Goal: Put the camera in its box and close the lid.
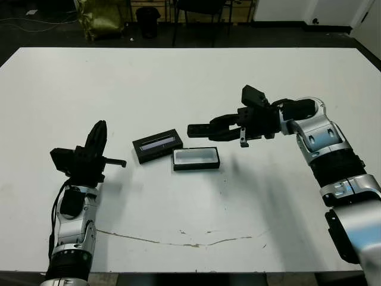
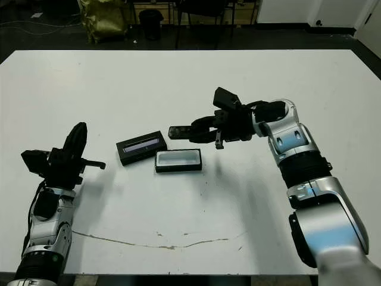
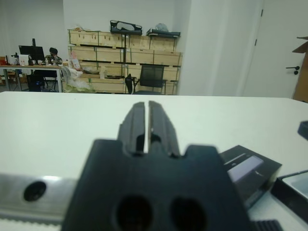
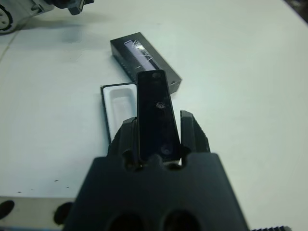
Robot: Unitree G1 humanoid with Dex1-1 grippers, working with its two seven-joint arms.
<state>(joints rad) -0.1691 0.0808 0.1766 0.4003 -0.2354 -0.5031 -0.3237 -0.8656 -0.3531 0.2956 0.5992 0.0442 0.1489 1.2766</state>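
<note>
**Landmark: the box** [image 1: 196, 158]. Small black tray with a white lining, open and empty, flat on the white table [image 1: 178, 83]. Long axis runs across the robot's front.

**Lid** [image 1: 157, 145]. Black cover with a silvery-grey strip on top, lying just beside the box on its far-left side, slightly angled to it; whether the two touch cannot be told.

**Camera** [image 4: 155, 113]. Slim black bar with a glossy face, clamped at one end between the fingers of the right gripper [image 4: 159, 134]. It juts to the left, held off the table above and slightly beyond the box's far edge, its free end reaching toward the lid.

**Left gripper** [image 3: 145, 122]. Fingers pressed nearly together with only a slit between, holding nothing. It is parked well to the left of the box, beyond the lid.

**Step in hand, as judged:** lowering the camera into the box.

**Handling notes:**
- Bring the bar toward the robot until it lies over the white lining.
- Keep it parallel to the tray's long axis; the fit looks close lengthwise, so skew would likely catch a rim.
- Set the free end in first, then level and release.
- Keep clear of the lid to avoid nudging it.
</note>
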